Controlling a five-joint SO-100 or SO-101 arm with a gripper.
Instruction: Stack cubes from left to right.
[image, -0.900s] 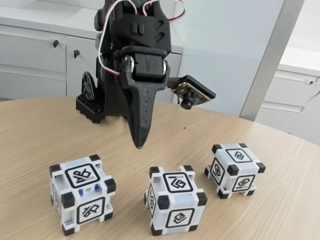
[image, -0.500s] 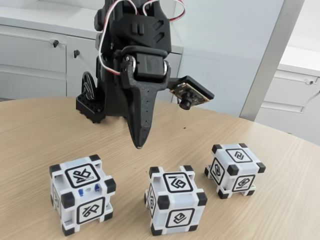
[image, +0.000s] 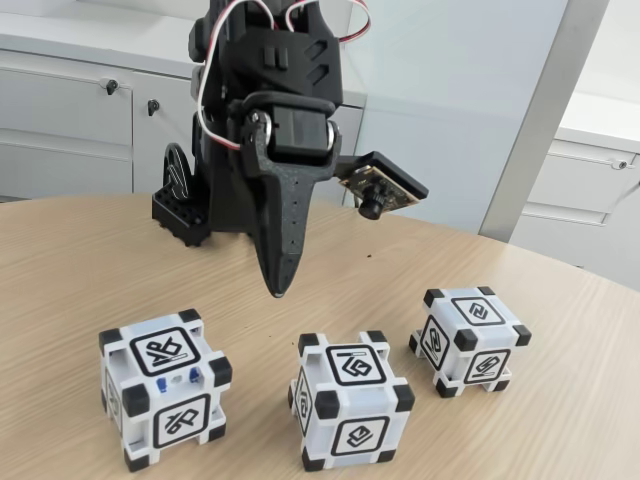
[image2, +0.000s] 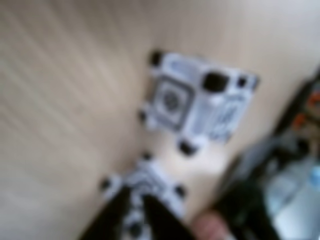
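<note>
**Three cubes in a row, pincer hanging above them**

In the fixed view the three cubes sit apart from one another on the wooden surface (image: 60, 270), none stacked. The left cube (image: 163, 388) shows small blue parts on its front upper edge. The middle cube (image: 350, 400) stands nearest the camera, and the right cube (image: 468, 340) lies a little farther back. Each is white with black corner blocks and a black-framed glyph on every visible face.

Above the gap between the left and middle cubes hangs the black pincer (image: 278, 292), its tip pointing down and clear of the surface, touching no cube. From this side its fingers overlap into one tapered wedge, so the fixed view does not tell whether they are open. A small camera board (image: 380, 188) juts out beside it, and the arm's base (image: 185, 205) stands behind on the surface. Grey cabinets (image: 70, 120) line the back wall.

The wrist view is badly blurred, yet it shows what the other hides: two dark fingers (image2: 150, 215) entering from the bottom edge, closed together, holding nothing. One cube (image2: 145, 185) lies just past their tips and another cube (image2: 197, 102) farther off; which ones they are I cannot tell.
</note>
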